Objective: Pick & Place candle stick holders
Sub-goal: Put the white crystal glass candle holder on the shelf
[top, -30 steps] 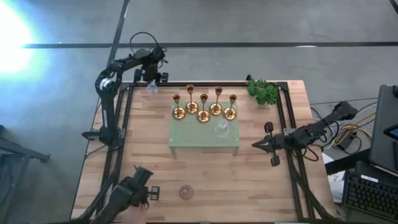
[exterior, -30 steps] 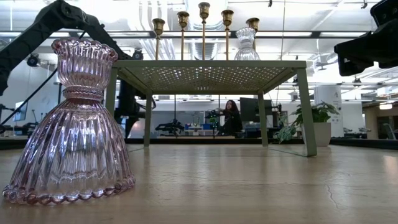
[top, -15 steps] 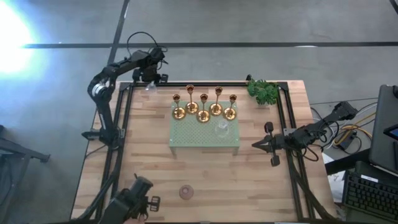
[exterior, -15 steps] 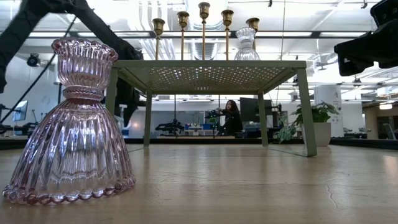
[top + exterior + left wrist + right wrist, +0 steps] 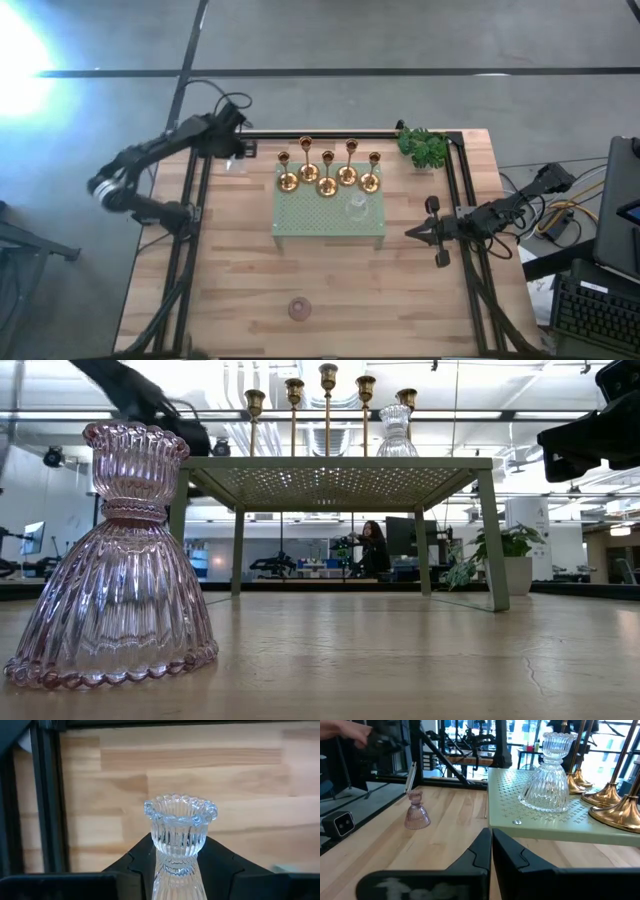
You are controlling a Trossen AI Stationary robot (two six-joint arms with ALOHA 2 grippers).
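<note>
Five gold-brass candle stick holders (image 5: 327, 178) stand on their round bases in a row on the pale green perforated tray (image 5: 300, 228). A clear glass holder (image 5: 355, 207) stands on the tray beside them. A pinkish glass holder (image 5: 299, 308) stands on the table near its front edge and fills the left of the low view (image 5: 115, 570). My left gripper (image 5: 231, 149) is at the table's far left corner, shut on a second clear glass holder (image 5: 180, 827). My right gripper (image 5: 412, 233) is shut and empty, right of the tray. My left gripper pinches the clear glass holder between its two fingers (image 5: 145, 857) at the narrow neck (image 5: 176, 862) just below the fluted cup. The cup sticks out past the fingertips. The holder's flared base is hidden between the fingers and runs out of the picture.
A green leafy potted plant stands at the table's far right corner. Black frame rails (image 5: 200, 200) run along the table's left, right and far sides. Bare wood lies between the tray and the pinkish holder. A person (image 5: 372, 548) shows far off in the room.
My left gripper has gone a little toward the table's left and near edges with the clear glass holder, while the arm's elbow has swung far out to the left. A dark object at the table's near left corner has left the view.
</note>
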